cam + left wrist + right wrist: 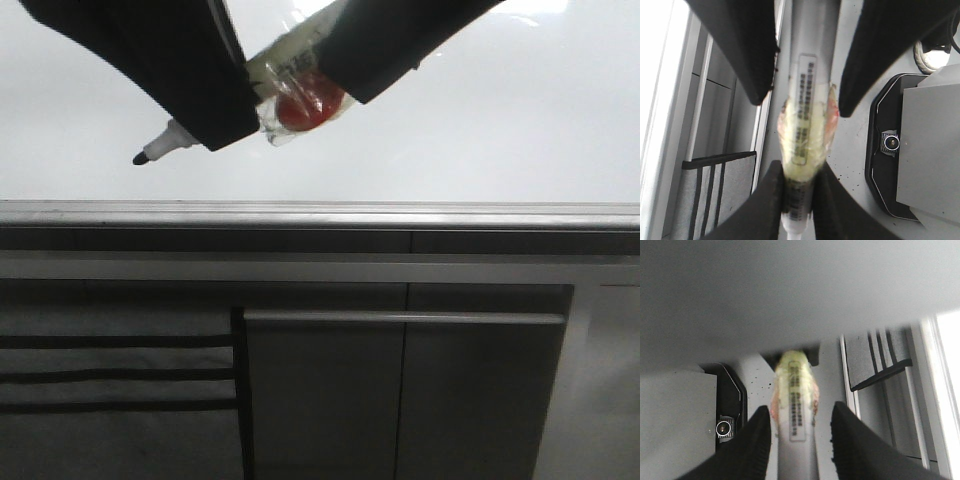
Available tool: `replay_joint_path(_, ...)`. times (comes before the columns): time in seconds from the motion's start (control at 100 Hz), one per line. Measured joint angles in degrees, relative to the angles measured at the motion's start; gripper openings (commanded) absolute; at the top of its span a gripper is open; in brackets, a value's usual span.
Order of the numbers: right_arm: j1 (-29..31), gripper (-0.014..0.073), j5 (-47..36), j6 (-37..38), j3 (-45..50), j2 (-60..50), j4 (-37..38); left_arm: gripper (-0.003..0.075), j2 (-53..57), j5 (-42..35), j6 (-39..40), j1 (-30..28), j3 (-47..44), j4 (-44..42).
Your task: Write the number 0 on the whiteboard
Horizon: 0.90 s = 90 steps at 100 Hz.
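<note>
The whiteboard point(480, 130) fills the upper front view, glossy white and bare; no number 0 shows on it. My left gripper point(230, 130) is shut on a marker point(165, 143), whose black tip points down-left in front of the board. Yellowish tape with a red patch point(305, 105) wraps the marker's middle. In the left wrist view the left gripper point(799, 200) clamps the marker point(807, 115) near its tip end. My right gripper point(335, 85) is open, its fingers on either side of the marker's rear body with gaps. The right wrist view shows the right gripper point(801, 430) astride the marker point(795, 390).
A grey metal rail point(320, 212) runs along the board's lower edge. Dark grey cabinet panels point(400, 390) and a striped panel point(110, 380) lie below it. A black camera mount point(890, 142) sits on the speckled grey surface under the grippers.
</note>
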State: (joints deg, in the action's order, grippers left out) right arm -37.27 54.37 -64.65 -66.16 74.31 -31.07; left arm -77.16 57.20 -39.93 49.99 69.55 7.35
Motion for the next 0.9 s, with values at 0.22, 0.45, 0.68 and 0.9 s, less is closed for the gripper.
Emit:
replay_joint_path(0.22, 0.0, -0.0013, 0.7, 0.0, 0.0, 0.0, 0.0, -0.002, 0.0, 0.2, -0.4, 0.0, 0.0, 0.0)
replay_joint_path(0.45, 0.0, -0.0026, 0.9, 0.0, -0.1, 0.0, 0.0, 0.0031, -0.1, -0.2, -0.4, 0.0, 0.0, -0.3)
replay_joint_path(0.68, 0.1, -0.0026, -0.4, 1.1, -0.1, -0.6, 0.0, 0.0426, 0.0, -1.5, 4.5, -3.4, 0.0, 0.3)
replay_joint_path(0.9, 7.9, -0.0026, -0.9, 4.2, 0.8, -4.8, -1.5, 0.0451, 7.3, -12.3, 6.2, -9.7, -3.9, 4.3)
